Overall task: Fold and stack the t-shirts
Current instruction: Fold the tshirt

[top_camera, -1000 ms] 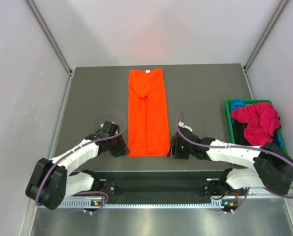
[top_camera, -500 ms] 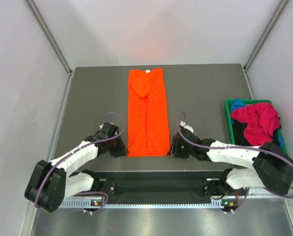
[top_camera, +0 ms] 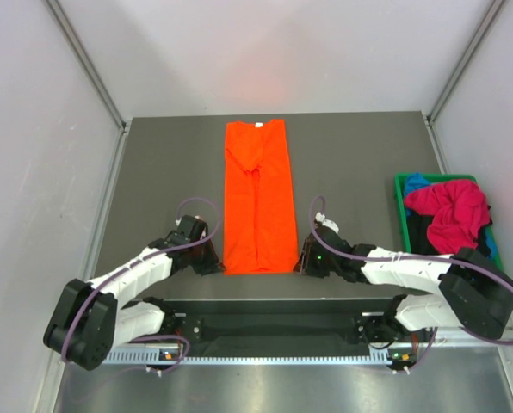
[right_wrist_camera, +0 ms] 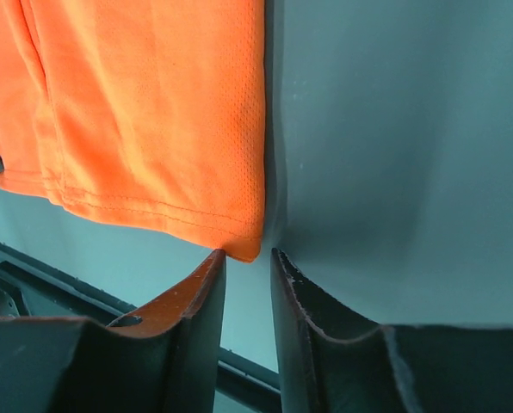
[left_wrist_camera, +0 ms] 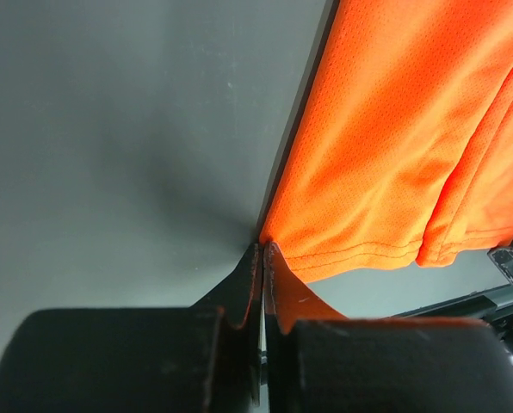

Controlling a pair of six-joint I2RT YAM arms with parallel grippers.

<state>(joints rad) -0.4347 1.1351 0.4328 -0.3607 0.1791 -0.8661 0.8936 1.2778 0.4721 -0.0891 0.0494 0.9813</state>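
Observation:
The orange t-shirt [top_camera: 256,198] lies flat on the table as a long narrow strip, its collar at the far end. My left gripper [top_camera: 216,264] is at the shirt's near left corner. In the left wrist view the jaws [left_wrist_camera: 263,249] are pressed together on the tip of that corner of the orange cloth [left_wrist_camera: 403,129]. My right gripper [top_camera: 301,263] is at the near right corner. In the right wrist view it [right_wrist_camera: 248,256] is slightly open, with the corner of the shirt [right_wrist_camera: 153,112] just at the gap between the tips. The magenta-red t-shirt [top_camera: 450,211] and the blue t-shirt [top_camera: 416,181] lie crumpled in the bin.
A green plastic bin [top_camera: 399,194] stands at the table's right edge. The dark grey table [top_camera: 162,172] is walled by white panels on the left, far and right sides. The arms' base rail [top_camera: 265,323] runs along the near edge.
Both grippers have closed further at the shirt's near corners. The shirt has not moved.

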